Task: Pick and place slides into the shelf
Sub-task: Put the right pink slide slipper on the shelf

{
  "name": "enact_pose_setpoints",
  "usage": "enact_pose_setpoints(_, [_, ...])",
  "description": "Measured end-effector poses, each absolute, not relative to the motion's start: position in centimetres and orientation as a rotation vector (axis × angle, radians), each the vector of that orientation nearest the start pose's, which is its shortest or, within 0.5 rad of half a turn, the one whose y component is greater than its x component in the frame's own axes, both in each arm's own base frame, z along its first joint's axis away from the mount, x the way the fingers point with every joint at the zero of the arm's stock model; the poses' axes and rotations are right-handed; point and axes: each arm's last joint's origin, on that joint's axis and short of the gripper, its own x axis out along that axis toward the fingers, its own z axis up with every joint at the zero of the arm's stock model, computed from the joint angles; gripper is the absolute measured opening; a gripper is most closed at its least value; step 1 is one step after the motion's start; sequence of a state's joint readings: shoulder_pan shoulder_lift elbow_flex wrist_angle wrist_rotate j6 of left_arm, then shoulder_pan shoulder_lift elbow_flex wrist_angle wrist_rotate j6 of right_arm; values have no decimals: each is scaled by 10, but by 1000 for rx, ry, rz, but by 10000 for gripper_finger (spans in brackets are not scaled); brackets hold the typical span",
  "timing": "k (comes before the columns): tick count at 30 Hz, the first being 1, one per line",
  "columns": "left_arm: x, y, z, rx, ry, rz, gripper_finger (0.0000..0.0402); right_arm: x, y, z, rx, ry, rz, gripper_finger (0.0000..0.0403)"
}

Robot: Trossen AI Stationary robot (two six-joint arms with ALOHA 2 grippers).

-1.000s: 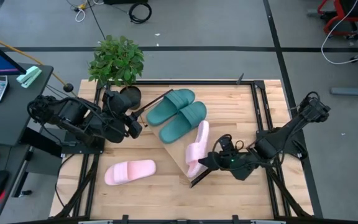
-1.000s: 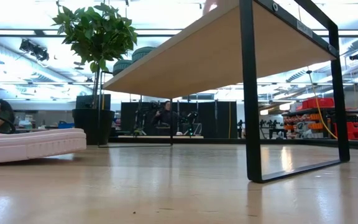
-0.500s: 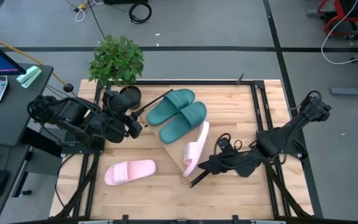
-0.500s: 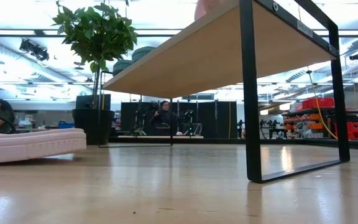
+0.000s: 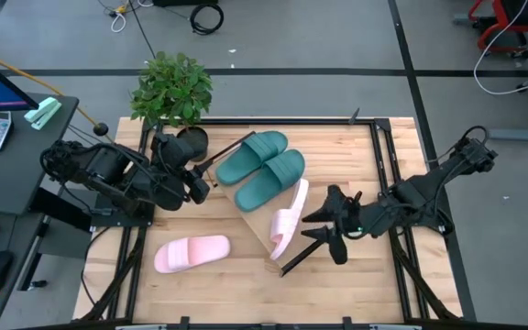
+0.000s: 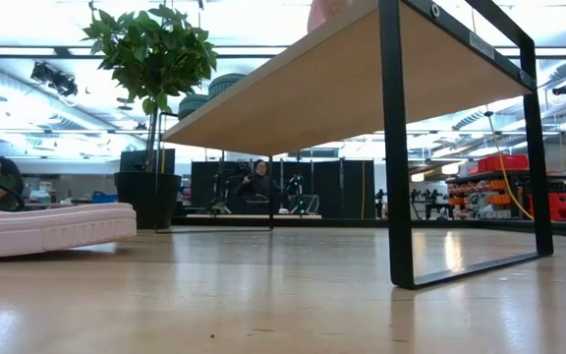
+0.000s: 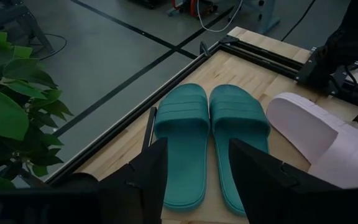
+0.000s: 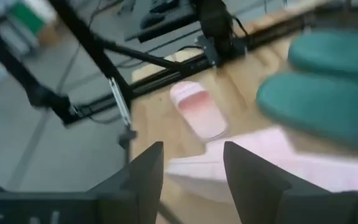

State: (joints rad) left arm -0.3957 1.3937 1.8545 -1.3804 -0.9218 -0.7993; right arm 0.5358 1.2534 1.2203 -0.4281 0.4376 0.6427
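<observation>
Slides: green pair (image 5: 262, 170) side by side on the shelf (image 5: 266, 240), one pink slide (image 5: 288, 221) tipped on edge at its near end, the second pink slide (image 5: 192, 253) left on the table (image 5: 356, 284); right gripper (image 5: 324, 229) open beside the shelf, left gripper (image 5: 200, 186) open, waiting by the plant (image 5: 172, 90).
</observation>
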Motion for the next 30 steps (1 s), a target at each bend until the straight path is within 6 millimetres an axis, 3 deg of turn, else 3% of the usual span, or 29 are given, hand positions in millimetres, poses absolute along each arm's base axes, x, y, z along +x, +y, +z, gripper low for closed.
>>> enact_pose_setpoints(8, [210,-63,458,-180,482,725,172,234,105,352,30,581,-31,164])
enact_pose_setpoints(14, [210,-63,458,-180,482,725,178,237,95,346,-243,654,101,168])
enact_pose_setpoints(24, [211,-63,459,-210,467,730,177,219,67,376,-784,833,280,192])
enact_pose_setpoints(30, [213,-64,460,-264,430,730,180,221,52,367,-934,882,422,218])
